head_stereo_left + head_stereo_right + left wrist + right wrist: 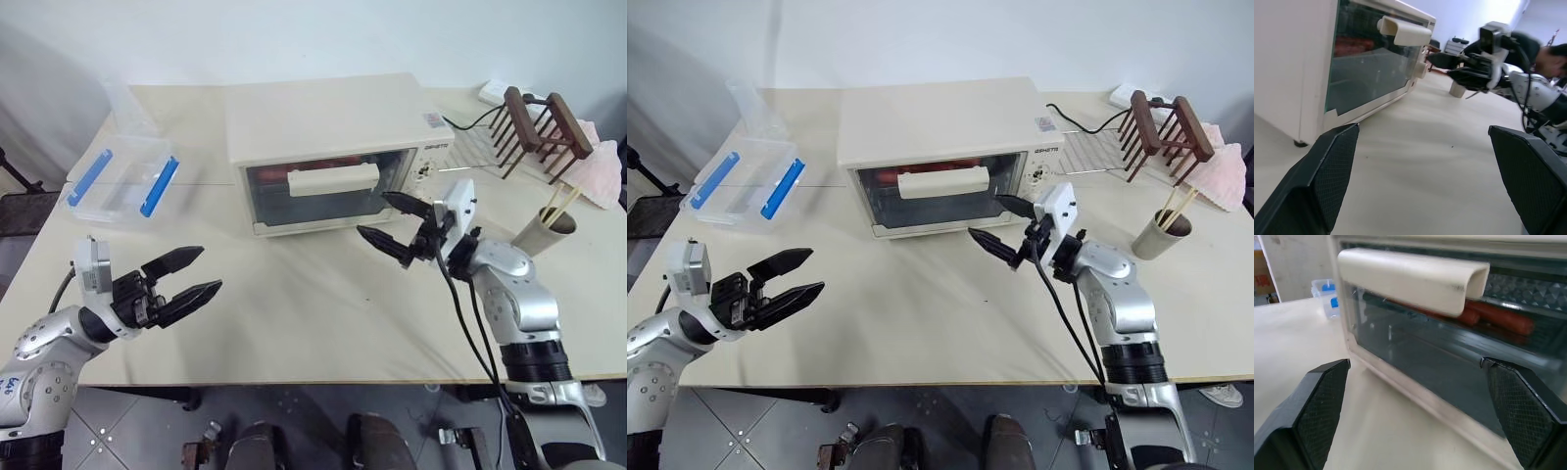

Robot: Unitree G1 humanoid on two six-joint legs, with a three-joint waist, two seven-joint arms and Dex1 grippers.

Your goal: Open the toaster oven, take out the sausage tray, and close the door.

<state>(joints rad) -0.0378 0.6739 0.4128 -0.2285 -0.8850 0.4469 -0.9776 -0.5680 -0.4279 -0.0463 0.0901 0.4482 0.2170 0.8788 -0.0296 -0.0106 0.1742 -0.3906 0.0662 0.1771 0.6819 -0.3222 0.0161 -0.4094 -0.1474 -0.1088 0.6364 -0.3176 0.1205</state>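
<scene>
At frame centre, the cream-white boxy toaster oven (333, 147) sits on the pale bench (294, 313), its glass door (328, 191) closed over red sausages (1498, 318). Both black pincers, left (181, 279) and right (397, 220), gape apart, empty.

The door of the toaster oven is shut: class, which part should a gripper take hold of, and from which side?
Probably the cream bar handle high on the door. It stands proud of the glass, so fingers can close over it from the front. The open right gripper already faces it.
</scene>
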